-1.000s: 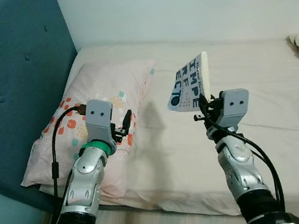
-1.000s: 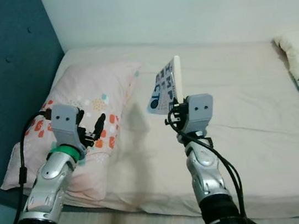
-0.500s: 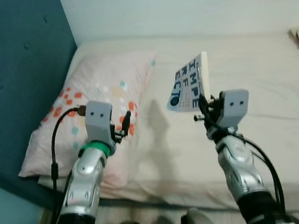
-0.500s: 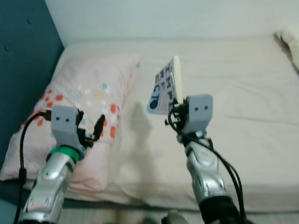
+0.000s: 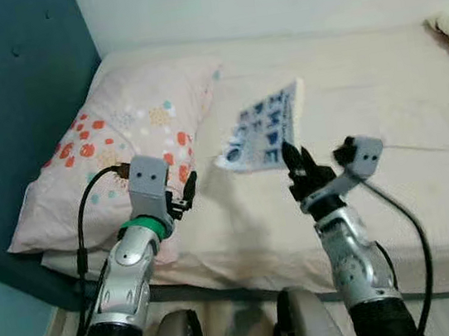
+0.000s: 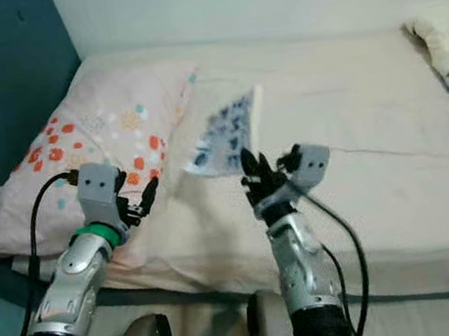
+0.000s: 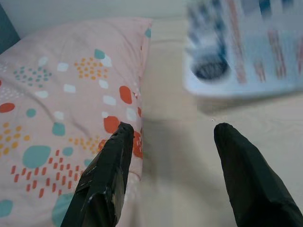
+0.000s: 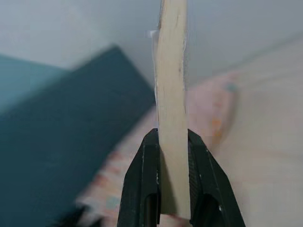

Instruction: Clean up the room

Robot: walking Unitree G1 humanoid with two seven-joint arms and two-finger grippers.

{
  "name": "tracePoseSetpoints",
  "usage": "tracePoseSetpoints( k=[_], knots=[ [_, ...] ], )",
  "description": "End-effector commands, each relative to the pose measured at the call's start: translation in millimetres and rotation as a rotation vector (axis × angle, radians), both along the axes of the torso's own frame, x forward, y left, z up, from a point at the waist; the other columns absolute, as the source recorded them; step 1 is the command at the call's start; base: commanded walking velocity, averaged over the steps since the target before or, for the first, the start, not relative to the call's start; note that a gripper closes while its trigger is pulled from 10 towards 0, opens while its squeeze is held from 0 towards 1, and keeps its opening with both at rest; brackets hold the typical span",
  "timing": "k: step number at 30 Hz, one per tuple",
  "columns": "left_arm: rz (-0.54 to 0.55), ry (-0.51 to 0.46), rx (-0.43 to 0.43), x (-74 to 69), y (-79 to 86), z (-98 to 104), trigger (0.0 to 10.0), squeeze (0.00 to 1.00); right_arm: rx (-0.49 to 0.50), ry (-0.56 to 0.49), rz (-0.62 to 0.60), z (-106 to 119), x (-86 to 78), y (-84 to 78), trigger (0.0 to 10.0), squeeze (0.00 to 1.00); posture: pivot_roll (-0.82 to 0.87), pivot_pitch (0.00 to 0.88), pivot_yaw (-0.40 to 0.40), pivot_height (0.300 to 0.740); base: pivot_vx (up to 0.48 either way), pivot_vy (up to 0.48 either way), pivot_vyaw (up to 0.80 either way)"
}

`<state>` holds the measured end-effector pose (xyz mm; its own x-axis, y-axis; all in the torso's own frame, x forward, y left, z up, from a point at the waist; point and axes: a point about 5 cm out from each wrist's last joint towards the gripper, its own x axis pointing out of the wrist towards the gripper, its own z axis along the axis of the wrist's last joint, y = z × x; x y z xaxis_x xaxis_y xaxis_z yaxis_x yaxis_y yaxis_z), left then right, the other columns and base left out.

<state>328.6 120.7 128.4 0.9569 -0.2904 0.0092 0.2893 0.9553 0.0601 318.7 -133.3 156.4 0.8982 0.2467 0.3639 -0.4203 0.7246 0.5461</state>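
Book [image 5: 262, 127] edge-on in right claw [image 8: 170, 156], above open mattress [image 5: 418, 116].

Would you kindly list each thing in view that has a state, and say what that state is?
book: closed, tilted above the bed, blurred
right claw: shut on the book's edge
left claw: open, holding nothing
pillow: lying flat by the headboard
bed: bare sheet, slightly wrinkled
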Motion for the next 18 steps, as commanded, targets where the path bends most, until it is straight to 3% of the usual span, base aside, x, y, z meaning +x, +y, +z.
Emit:
tracePoseSetpoints(
  k=[1, 6, 7, 9, 14, 18],
  knots=[
    [-0.001, 0.021, 0.023, -3.3, 3.3, -5.3, 10.0, 0.00, 0.081, 0.020, 0.031, -4.9, -3.9, -1.8, 10.0, 0.00, 0.02, 0.088, 0.094, 0.622, 0.000, 0.000, 0.00],
    [-0.005, 0.025, 0.035, -6.0, 6.8, -5.0, 10.0, 0.00, 0.135, 0.118, 0.097, -27.3, -9.6, 2.4, 10.0, 0.00, 0.03, 0.104, 0.101, 0.622, 0.000, 0.000, 0.00],
    [-0.003, 0.030, 0.040, -8.8, 9.8, -5.5, 10.0, 0.00, 0.161, 0.204, 0.184, -44.6, -14.8, 6.8, 10.0, 0.00, 0.04, 0.129, 0.109, 0.622, 0.000, 0.000, 0.00],
    [-0.002, 0.032, 0.042, -9.8, 10.8, -5.7, 10.0, 0.00, 0.179, 0.239, 0.219, -49.7, -16.9, 8.0, 10.0, 0.00, 0.04, 0.132, 0.110, 0.622, 0.000, 0.000, 0.00],
    [-0.004, 0.037, 0.046, -13.9, 12.8, -6.0, 10.0, 0.00, 0.144, 0.286, 0.287, -56.5, -15.3, 4.0, 10.0, 0.00, 0.04, 0.154, 0.118, 0.622, 0.000, 0.000, 0.00],
    [0.004, 0.039, 0.053, -16.9, 19.2, -3.6, 10.0, 0.00, 0.137, 0.253, 0.349, -53.5, -6.2, -6.7, 10.0, 0.00, 0.06, 0.181, 0.120, 0.622, 0.000, 0.000, 0.00]
  ],
)
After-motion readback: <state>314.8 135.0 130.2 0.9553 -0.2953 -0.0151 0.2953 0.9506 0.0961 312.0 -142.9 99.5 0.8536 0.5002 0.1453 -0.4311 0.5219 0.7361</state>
